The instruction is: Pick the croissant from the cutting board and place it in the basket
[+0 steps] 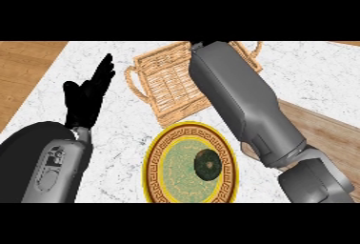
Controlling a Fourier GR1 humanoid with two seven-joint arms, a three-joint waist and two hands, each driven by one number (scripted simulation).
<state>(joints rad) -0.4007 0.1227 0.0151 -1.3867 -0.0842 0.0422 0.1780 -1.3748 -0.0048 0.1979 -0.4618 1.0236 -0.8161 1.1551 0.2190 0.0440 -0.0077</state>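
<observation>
The wicker basket [165,88] stands at the back middle of the white marble counter, and what shows of its inside holds nothing. My right forearm [243,102] lies across the basket's right part and runs up to the picture's top edge; its hand is out of sight there. No croissant shows anywhere. A corner of the wooden cutting board [330,131] peeks out at the right, behind that forearm. At the left my left hand [88,97] rests open with its fingers pointing up, apart from the basket.
A yellow-rimmed patterned plate [153,167] sits in front of the basket and holds a dark round item [208,163]. The counter's left edge [38,81] runs diagonally, with wood beyond it.
</observation>
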